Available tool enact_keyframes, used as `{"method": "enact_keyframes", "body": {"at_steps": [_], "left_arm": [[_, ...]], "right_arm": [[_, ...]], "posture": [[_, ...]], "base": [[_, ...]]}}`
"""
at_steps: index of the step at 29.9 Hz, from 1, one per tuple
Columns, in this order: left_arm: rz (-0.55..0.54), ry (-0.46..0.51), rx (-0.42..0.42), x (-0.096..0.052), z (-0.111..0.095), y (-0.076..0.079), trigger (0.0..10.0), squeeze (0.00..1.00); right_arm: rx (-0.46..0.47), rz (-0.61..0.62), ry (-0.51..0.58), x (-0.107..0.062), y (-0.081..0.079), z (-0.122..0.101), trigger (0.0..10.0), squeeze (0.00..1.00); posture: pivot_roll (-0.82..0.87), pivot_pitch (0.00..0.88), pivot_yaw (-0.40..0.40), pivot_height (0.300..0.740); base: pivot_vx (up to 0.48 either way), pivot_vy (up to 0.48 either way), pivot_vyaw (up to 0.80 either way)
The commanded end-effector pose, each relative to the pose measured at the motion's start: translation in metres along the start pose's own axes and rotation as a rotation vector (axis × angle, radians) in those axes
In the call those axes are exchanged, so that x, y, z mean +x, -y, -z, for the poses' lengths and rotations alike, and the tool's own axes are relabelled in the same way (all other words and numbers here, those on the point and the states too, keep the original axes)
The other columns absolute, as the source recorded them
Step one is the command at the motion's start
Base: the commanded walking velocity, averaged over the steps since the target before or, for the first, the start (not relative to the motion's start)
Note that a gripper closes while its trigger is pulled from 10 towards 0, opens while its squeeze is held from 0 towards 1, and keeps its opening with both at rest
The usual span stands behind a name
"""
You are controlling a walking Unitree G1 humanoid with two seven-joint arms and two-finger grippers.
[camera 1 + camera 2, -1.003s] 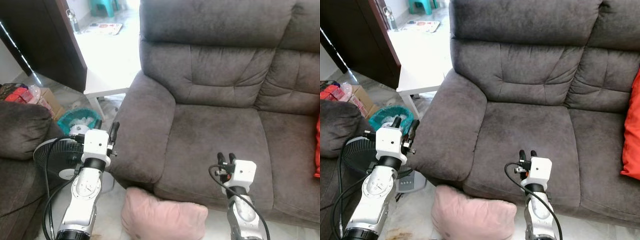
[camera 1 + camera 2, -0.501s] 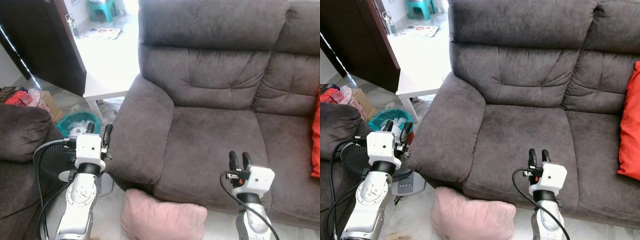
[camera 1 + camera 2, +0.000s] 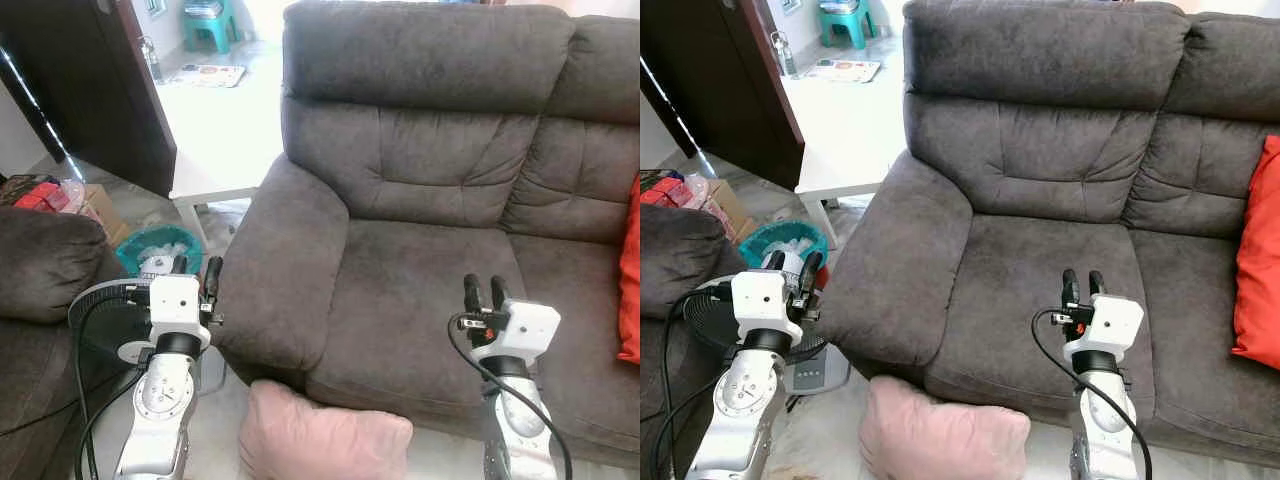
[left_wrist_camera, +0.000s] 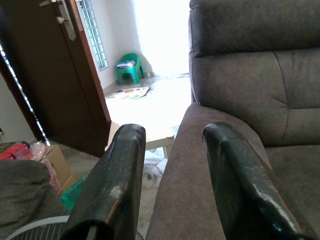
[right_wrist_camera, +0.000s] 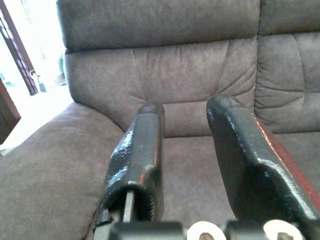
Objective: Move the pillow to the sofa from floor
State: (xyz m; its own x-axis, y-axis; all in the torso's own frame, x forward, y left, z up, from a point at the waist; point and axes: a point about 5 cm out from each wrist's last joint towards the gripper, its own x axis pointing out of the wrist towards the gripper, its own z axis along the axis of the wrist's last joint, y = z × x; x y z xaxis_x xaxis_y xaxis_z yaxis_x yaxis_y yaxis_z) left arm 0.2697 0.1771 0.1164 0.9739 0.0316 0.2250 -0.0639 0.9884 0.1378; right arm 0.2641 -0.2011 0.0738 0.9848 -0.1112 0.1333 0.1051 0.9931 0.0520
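Hovering high, both grippers, left and right, jaws narrowly parted, empty; reaching risks shoving pink pillow along floor against sofa base.

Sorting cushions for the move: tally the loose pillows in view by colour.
Pink: 1, the pillow on the floor against the sofa.
Red: 1, the cushion on the sofa seat.
Total: 2

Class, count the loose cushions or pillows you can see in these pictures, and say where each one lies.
2. A pink pillow lies on the floor against the sofa front. A red cushion stands on the sofa seat at the robot's right, cut off by the picture edge, so more may be hidden.
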Motion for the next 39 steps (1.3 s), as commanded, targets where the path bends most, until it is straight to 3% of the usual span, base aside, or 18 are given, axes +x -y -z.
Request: {"method": "enact_keyframes", "body": {"at_steps": [1, 19, 33, 39], "left_arm": [[-0.013, -0.012, -0.003, 0.0025, 0.0005, -0.0021, 10.0, 0.0], [0.003, -0.027, -0.007, 0.0031, 0.0015, -0.0002, 10.0, 0.0], [0.006, -0.03, -0.006, 0.0027, 0.0014, 0.0001, 10.0, 0.0], [0.009, -0.032, -0.006, 0.003, 0.001, 0.0014, 10.0, 0.0]], "right_arm": [[0.0, 0.0, 0.006, 0.0036, -0.0006, -0.0047, 10.0, 0.0], [-0.015, 0.023, -0.041, 0.0061, 0.0012, -0.0041, 10.0, 0.0], [-0.009, 0.003, -0.065, 0.0061, -0.0033, -0.002, 10.0, 0.0], [-0.007, -0.007, -0.06, 0.0049, -0.004, -0.002, 10.0, 0.0]], "posture": [[0.1, 0.044, -0.011, 0.74], [0.1, 0.072, -0.007, 0.74], [0.1, 0.076, -0.006, 0.671], [0.1, 0.077, -0.007, 0.671]], "base": [[0.0, 0.0, 0.0], [0.0, 0.0, 0.0], [0.0, 0.0, 0.0], [0.0, 0.0, 0.0]]}}
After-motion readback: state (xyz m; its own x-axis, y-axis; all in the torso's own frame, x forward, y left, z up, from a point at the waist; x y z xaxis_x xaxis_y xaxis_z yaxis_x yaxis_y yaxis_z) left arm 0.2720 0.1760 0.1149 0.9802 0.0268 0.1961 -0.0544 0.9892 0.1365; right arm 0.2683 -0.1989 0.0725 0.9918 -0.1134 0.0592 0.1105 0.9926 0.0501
